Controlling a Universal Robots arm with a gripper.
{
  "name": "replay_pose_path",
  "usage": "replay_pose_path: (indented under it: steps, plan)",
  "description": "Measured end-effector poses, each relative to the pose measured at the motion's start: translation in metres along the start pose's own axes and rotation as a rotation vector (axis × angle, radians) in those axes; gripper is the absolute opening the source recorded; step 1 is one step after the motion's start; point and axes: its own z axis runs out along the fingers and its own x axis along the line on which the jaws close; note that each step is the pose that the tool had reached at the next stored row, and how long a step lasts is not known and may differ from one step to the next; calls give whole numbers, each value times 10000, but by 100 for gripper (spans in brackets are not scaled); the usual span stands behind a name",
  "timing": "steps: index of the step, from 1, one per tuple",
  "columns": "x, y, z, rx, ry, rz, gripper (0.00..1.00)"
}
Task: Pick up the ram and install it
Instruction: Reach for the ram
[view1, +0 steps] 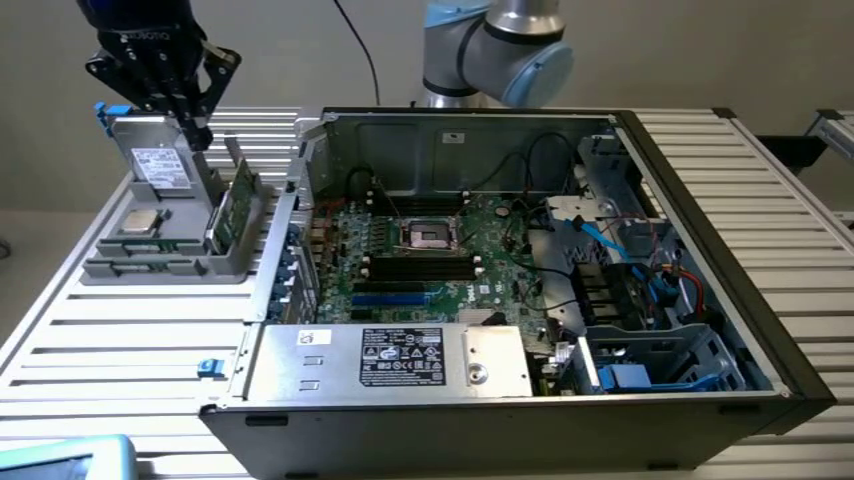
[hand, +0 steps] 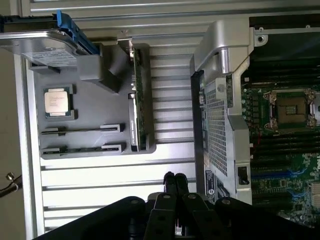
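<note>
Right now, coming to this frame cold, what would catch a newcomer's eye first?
The open computer case sits in the middle of the exterior view, its motherboard showing an empty processor socket. At that view's left a grey holder carries the ram on edge, a drive and a processor chip, with the jaws shut close by the drive.

Ram (hand: 139, 100) edge-on, btm hidden in holder (hand: 95, 115) slot; claw (hand: 175, 181) body cut off by view edge; drive (hand: 35, 42) label unreadable.

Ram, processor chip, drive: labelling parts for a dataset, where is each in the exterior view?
ram (view1: 242, 215), exterior view, middle of its green face
processor chip (view1: 143, 222), exterior view, silver lid
drive (view1: 163, 166), exterior view, white label
</note>
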Motion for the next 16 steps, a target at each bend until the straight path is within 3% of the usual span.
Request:
replay_pose_path:
  steps: [16]
  plan:
    - [727, -27, 19, 1, 1, -1, 11]
